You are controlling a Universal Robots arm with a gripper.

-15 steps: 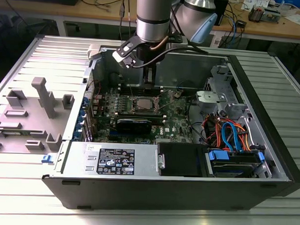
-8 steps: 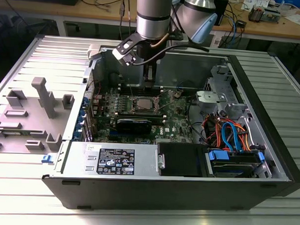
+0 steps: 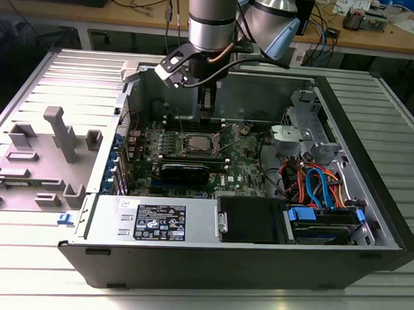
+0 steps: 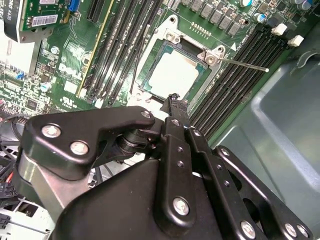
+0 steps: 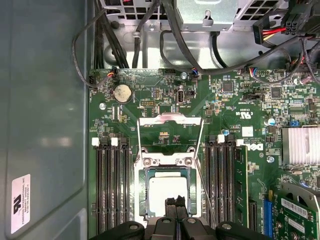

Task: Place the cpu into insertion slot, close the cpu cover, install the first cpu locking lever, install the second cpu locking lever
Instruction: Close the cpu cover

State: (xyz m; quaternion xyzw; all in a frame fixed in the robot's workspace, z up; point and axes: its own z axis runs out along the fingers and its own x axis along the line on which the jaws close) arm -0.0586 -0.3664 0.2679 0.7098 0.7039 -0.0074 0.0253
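Seemingly pinched together on nothing, the claw (image 5: 175,202) is hovering over the cpu (image 5: 164,190) in the insertion slot (image 5: 165,171), risking scratching it if lowered askew.

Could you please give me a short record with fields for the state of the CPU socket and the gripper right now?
cpu: seated in the insertion slot, silver top showing
cpu cover: open, swung up off the cpu
locking lever: thin metal rod angling out from the socket's corner; whether it is latched cannot be told
gripper: shut, tips above the cpu
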